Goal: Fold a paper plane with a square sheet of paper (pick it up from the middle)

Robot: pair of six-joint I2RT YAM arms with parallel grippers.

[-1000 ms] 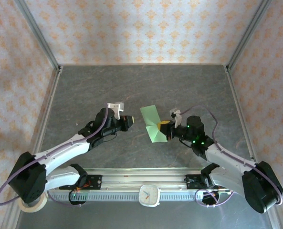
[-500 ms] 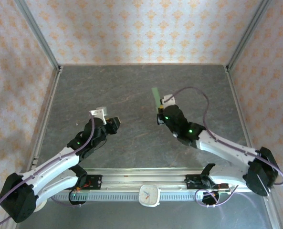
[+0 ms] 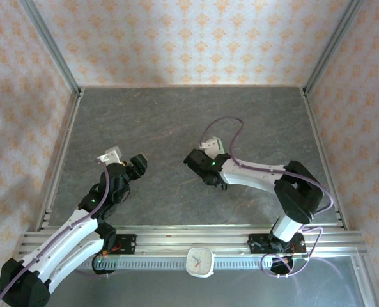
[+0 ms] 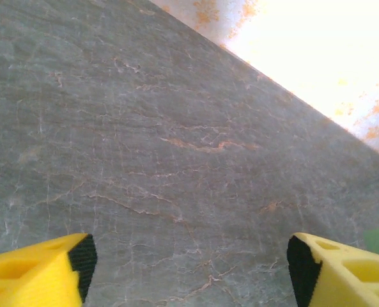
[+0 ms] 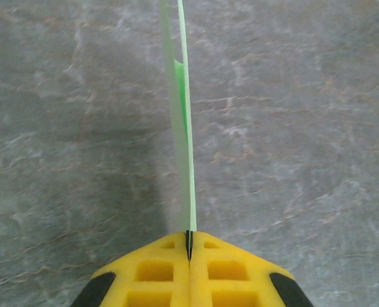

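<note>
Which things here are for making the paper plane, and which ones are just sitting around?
For the job:
folded green paper, pinched edge-on in the shut right gripper
left gripper, open above the table, holding nothing

Just lying about:
small white clock, sitting on the rail between the arm bases
metal rail along the near edge

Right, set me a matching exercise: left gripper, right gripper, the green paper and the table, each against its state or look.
Things:
1. left gripper
2. right gripper
3. green paper
4. table

States:
a. grey, veined stone look
b. shut
c. clamped at one end, seen edge-on
d. open, nothing between the fingers

Pairs: 1-d, 2-b, 3-c, 4-a
</note>
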